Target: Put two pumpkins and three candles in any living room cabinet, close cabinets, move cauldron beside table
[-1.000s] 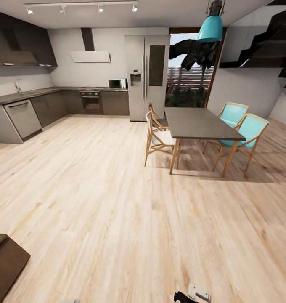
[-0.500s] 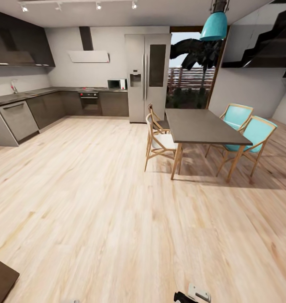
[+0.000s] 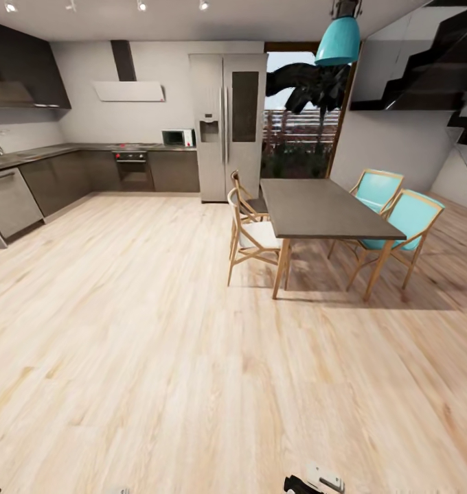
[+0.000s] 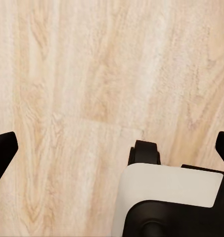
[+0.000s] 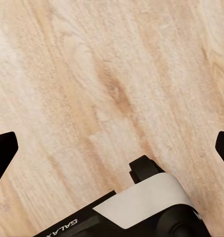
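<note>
Floorboards everywhere, pale wood planks running wide across the open room in the head view. Off to the far left sits the kitchen: grey cupboards under a dark counter, a built-in oven, a microwave on the worktop, and a white extractor hood on the wall above. Next along, a tall steel fridge stands against the back wall, and just beside it a glass door looks out on dark palm leaves.

Centre right, the tall dark dining table stands on slim wooden legs, a turquoise pendant lamp hanging above it. Two pale wooden chairs sit tucked along its near-left side, two turquoise chairs along the far-right side. A black staircase climbs across the upper right corner.

None of the pumpkins, candles, cabinet, cauldron or coffee table are in these pictures, so their whereabouts cannot be told from here.

Down at the wrists now: the left gripper hangs over bare boards, its two dark fingertips set wide apart at opposite edges of the view, nothing between them. The right gripper matches it, fingers spread wide over plain wood, holding nothing. A white and black piece of the robot peeks in at the bottom edge of the head view.
</note>
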Robot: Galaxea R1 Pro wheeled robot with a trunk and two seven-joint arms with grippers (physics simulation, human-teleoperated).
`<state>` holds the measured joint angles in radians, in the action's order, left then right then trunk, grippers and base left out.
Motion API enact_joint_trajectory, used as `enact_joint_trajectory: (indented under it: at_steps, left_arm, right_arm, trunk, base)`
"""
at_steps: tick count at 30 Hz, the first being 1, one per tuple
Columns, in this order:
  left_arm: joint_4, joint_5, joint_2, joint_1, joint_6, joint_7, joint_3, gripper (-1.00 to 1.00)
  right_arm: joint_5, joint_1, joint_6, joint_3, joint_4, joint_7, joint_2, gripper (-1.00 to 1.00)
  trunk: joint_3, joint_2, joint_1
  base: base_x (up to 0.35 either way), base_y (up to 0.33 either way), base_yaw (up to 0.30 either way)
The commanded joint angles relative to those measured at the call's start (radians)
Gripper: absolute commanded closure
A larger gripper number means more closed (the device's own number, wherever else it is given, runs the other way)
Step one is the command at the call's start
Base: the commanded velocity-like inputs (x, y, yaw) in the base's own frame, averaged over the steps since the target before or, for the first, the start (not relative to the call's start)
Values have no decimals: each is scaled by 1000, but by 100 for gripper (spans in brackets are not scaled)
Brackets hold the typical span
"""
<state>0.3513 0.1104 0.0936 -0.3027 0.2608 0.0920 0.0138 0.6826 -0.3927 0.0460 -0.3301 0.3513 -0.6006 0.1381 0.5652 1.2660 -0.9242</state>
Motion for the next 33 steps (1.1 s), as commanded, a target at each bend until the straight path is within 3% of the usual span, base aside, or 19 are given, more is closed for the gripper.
enact_joint_trajectory:
  at_steps: [1,33]
  left_arm:
    - [0,0,0,0,0,0,0,-100]
    - [0,0,0,0,0,0,0,-100]
  right_arm:
    - [0,0,0,0,0,0,0,-100]
    - [2,0,0,2,-2,1,0,-100]
  trunk:
    - [0,0,0]
    - [0,0,0]
  base:
    - [19,0,-270]
    - [1,0,-282]
